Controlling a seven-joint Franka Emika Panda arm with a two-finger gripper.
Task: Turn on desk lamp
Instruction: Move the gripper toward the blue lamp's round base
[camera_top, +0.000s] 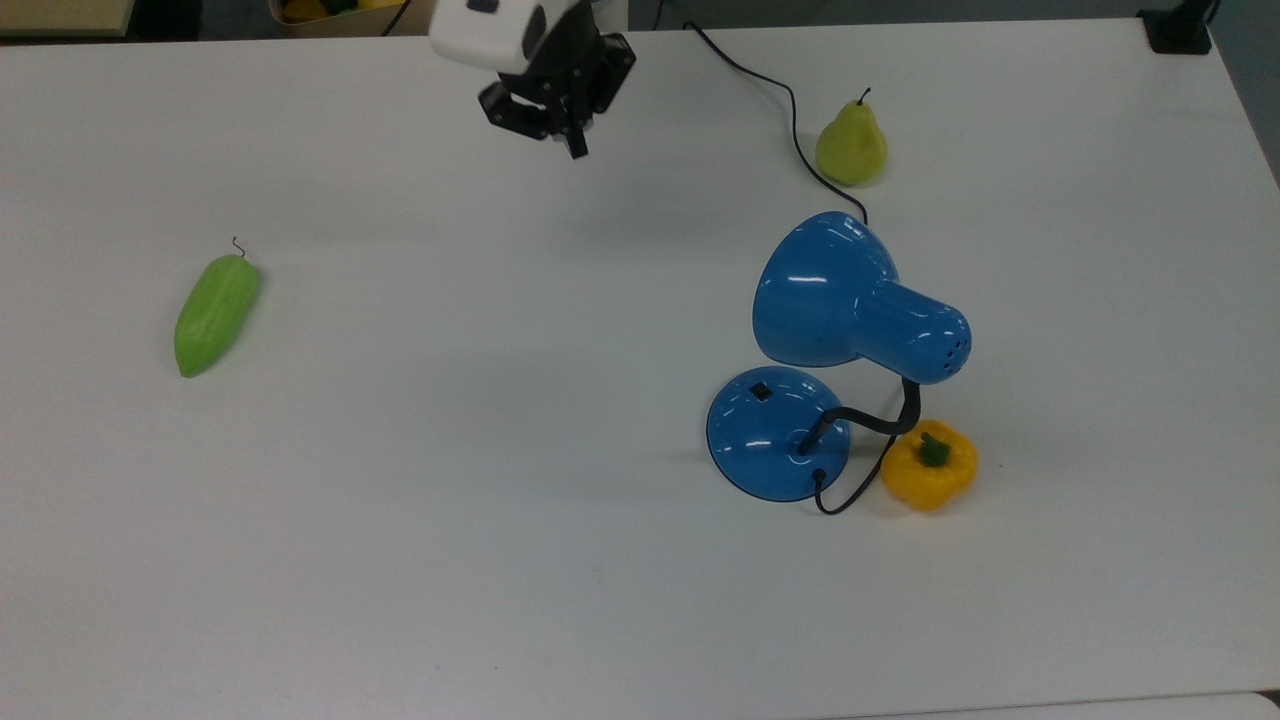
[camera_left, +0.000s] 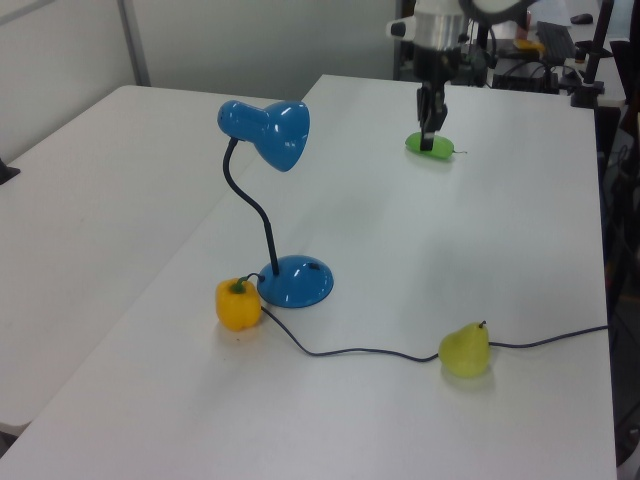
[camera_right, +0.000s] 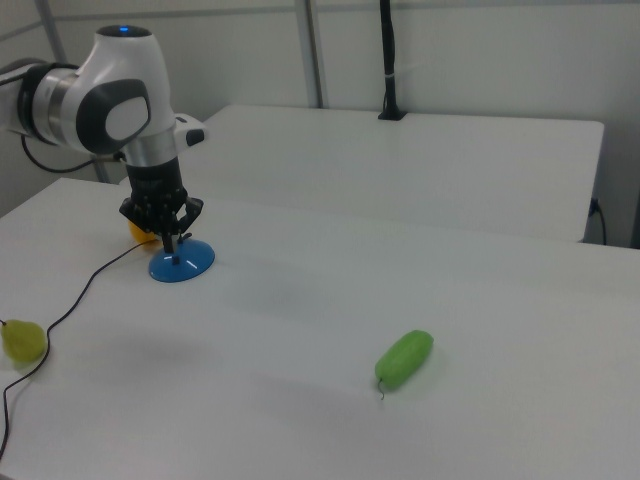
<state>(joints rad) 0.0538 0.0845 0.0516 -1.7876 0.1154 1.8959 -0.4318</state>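
Top view: my gripper (camera_top: 574, 143) hangs above the table (camera_top: 500, 560) near its far edge, well apart from the desk lamp (camera_top: 835, 355), which stands toward the top view's right. Fingers read as drawn together to a narrow black tip, nothing held.

Lamp layout: round blue base (camera_top: 778, 433) flat on the table; small black switch (camera_top: 761, 391) on the dome's upper-left part in the top view. Bell shade (camera_top: 830, 292) overhangs just beyond the switch; black neck (camera_top: 868, 418) rises from the base's opposite side. Cord (camera_top: 795, 130) runs off past a pear (camera_top: 851, 145). Yellow pepper (camera_top: 929, 465) sits just beside the base; green gourd-like veg (camera_top: 215, 314) lies well apart, at the top view's left.

Step in hand, as I judge it: approach w/ closed fingers, then press the switch.

How I'd do it well:
- Keep fingers narrow, so one tip acts as a poker.
- Come in from the top view's left, the open side; shade blocks a straight drop from the far side.
- Line up over the switch before descending; check in the left view, where the switch (camera_left: 313, 266) shows on the base's right part.
- Press gently, roughly vertical. The base is domed and glossy, so I expect an off-centre push to skid or nudge the lamp.
- Stay clear of neck and cord.
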